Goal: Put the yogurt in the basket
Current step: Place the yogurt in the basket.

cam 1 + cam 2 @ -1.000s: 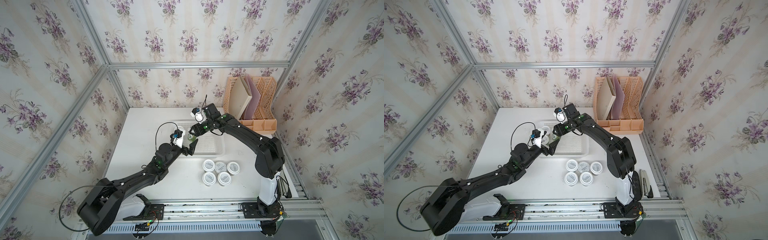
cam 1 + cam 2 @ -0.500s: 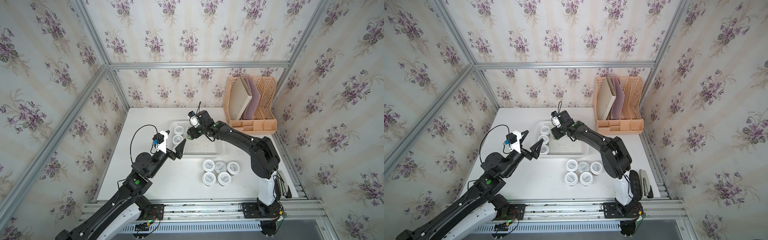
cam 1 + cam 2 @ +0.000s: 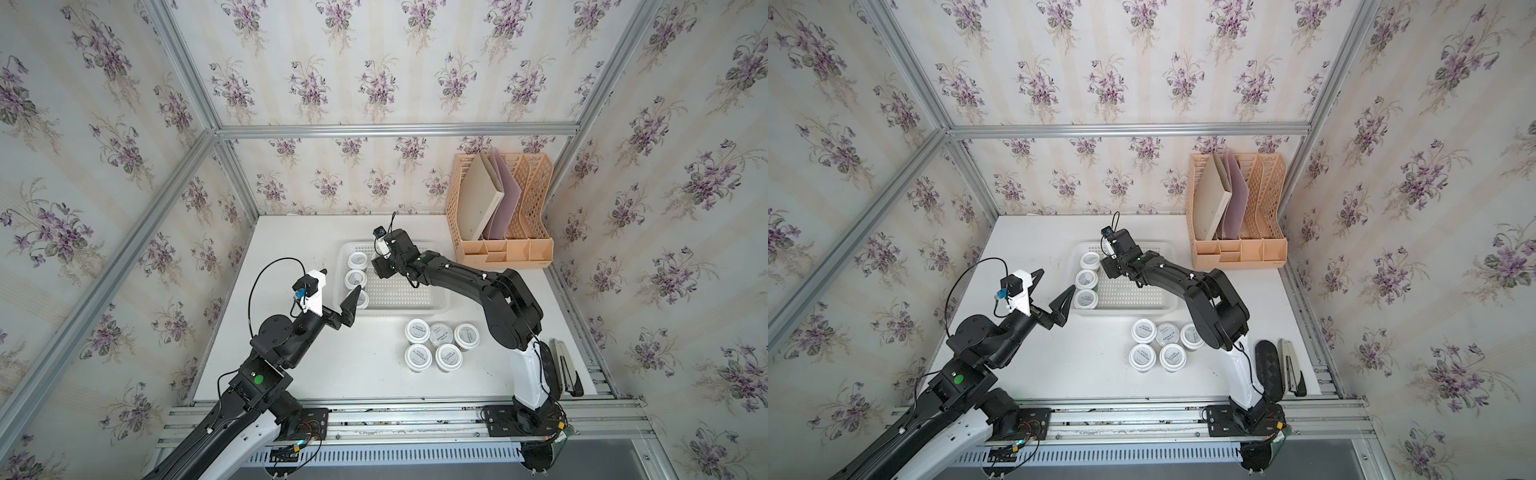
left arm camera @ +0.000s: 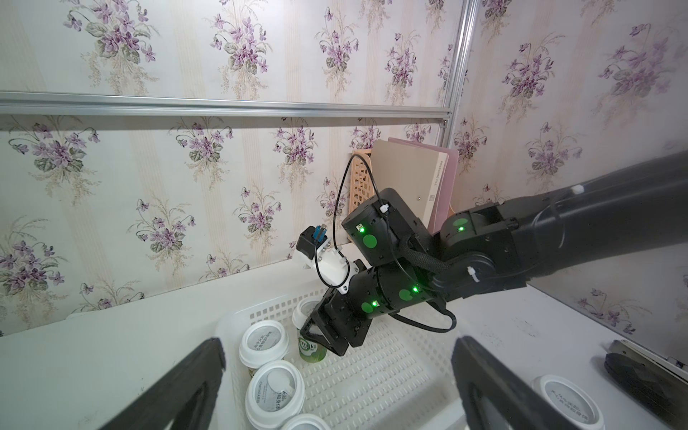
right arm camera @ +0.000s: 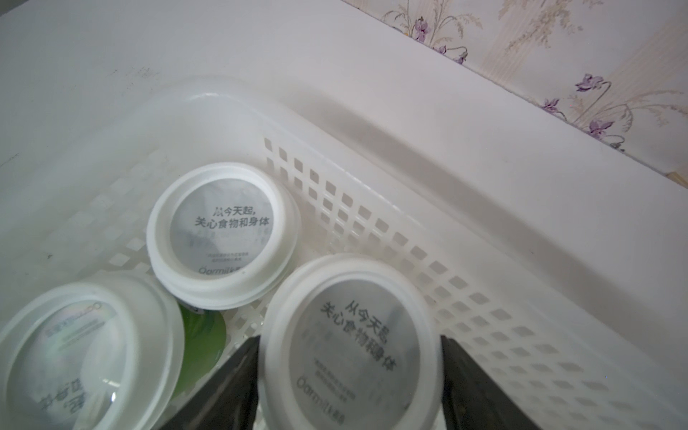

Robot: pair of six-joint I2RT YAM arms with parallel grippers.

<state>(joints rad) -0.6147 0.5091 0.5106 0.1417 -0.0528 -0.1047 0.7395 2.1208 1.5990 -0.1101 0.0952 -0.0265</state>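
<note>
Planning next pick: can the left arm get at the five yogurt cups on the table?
Probably yes: the left gripper is open and empty, with bare table between; the right arm's elbow hangs near the rightmost cup.

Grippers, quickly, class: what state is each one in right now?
Left gripper: open, empty.
Right gripper: fingers either side of a yogurt cup in the basket; gripped or loose cannot be told.
</note>
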